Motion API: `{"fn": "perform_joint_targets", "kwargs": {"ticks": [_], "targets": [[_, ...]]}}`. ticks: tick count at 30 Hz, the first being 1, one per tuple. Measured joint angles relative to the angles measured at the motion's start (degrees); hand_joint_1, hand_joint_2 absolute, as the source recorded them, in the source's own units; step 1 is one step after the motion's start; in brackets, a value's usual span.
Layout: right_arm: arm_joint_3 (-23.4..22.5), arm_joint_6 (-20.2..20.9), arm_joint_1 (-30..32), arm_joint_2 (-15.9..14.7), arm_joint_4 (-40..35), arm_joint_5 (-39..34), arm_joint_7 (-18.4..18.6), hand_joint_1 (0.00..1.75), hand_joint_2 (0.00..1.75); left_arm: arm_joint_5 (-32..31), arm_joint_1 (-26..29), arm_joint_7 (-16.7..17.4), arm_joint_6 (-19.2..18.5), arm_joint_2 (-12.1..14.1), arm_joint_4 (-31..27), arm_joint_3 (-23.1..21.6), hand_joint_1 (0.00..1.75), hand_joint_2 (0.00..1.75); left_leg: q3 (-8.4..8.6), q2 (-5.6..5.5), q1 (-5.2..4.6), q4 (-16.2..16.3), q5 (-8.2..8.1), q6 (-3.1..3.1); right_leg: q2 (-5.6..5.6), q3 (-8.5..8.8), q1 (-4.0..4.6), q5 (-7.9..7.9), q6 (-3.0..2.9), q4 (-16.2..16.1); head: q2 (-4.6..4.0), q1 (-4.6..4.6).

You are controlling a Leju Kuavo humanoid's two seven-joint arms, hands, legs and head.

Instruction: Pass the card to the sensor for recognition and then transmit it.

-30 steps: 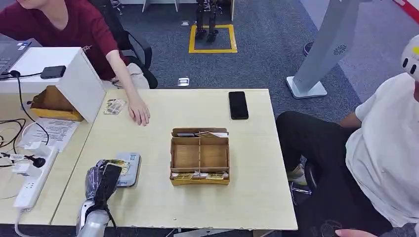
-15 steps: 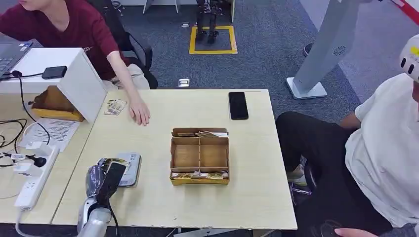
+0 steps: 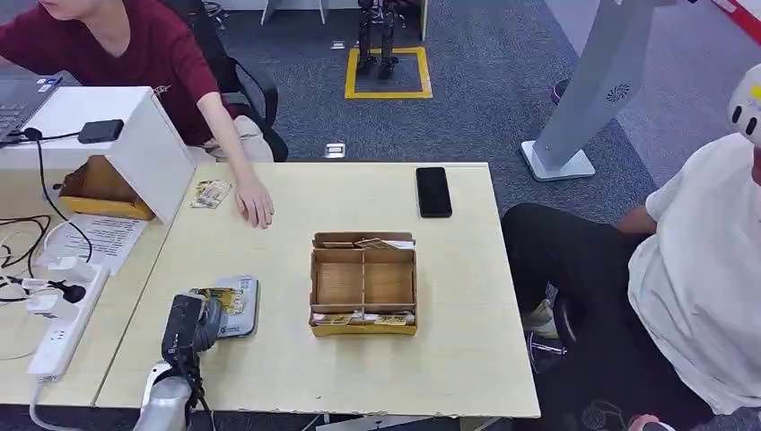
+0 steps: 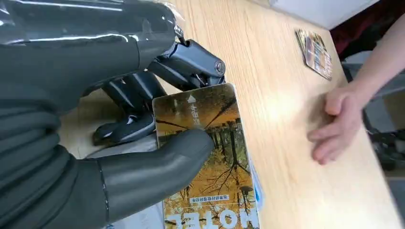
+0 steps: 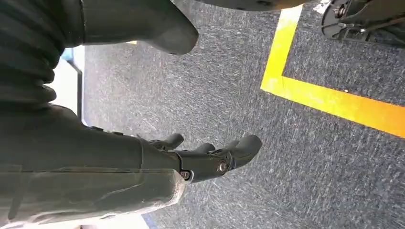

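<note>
My left hand is at the near left of the table and holds a hotel card with an autumn-tree print. The card lies over the far-left part of the grey sensor pad. Close up in the left wrist view, the thumb presses the card against the dark fingers beneath it. My right hand hangs over the grey carpet with its fingers apart and nothing in it.
A cardboard divider box with cards in its front and back slots stands mid-table. A person's hand rests beside a small card stack. A black phone lies far right. Another person sits at the right.
My left hand has turned at the wrist and drawn slightly back, keeping the card over the sensor pad. The person's hand on the table has stayed put.
</note>
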Motion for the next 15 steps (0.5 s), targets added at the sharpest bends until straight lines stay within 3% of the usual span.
{"fn": "perform_joint_targets", "kwargs": {"ticks": [4,8,15], "targets": [[-0.28,0.04,-0.02,0.00,0.00,0.30,-0.02,0.00,1.75,5.83,0.14,-1.26,-4.39,-0.48,-1.20,1.09,1.75,1.75,-0.02,0.01,-0.01,0.01,0.00,0.00,0.02,-0.02,0.00,0.01,-0.01,0.00,0.00,0.00],[-0.94,0.05,-0.01,0.02,0.00,1.09,-0.02,0.00,1.75,20.07,0.53,-1.31,-13.15,-1.40,-4.15,3.54,1.75,1.75,-0.20,0.02,-0.01,0.04,0.00,0.00,0.05,-0.20,0.00,0.02,-0.01,0.00,0.00,0.00],[-1.27,0.07,-0.02,0.07,0.00,1.29,-0.02,0.00,1.75,21.85,0.59,-1.27,-14.18,-1.77,-5.81,4.55,1.75,1.75,-0.25,0.01,-0.01,0.04,0.00,0.00,0.04,-0.26,0.00,0.01,-0.02,0.00,0.00,0.00]]}}
